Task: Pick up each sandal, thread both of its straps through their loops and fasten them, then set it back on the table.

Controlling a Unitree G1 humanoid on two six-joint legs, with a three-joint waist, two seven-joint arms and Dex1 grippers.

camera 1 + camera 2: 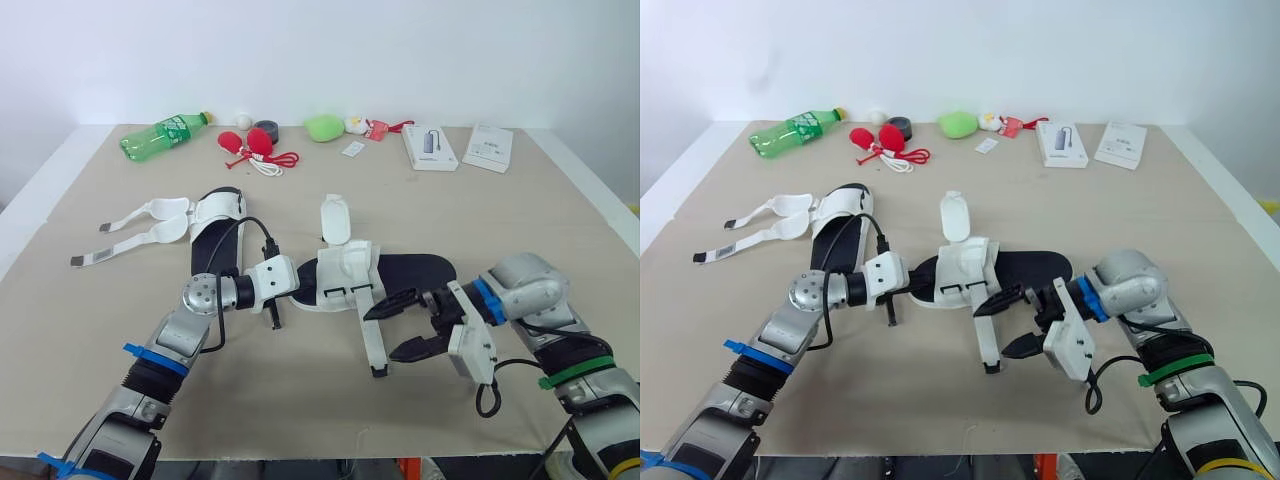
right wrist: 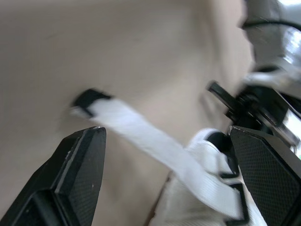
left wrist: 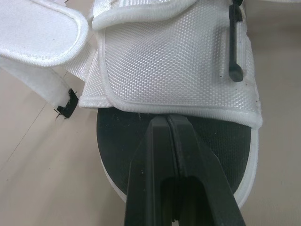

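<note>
R fingers (image 1: 395,302) apart; 2 sandals (image 1: 420,270) (image 1: 222,208), 1 bottle (image 1: 160,135).

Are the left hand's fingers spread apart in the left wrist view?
No, the left hand has its two black fingers pressed together, tips over the dark footbed of the sandal.

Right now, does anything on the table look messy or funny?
Yes. Both sandals are unfastened. The far sandal has two straps splayed out across the table. The near sandal has a flipped-back strap and a trailing strap pointing at the front edge. The green bottle lies on its side.
</note>
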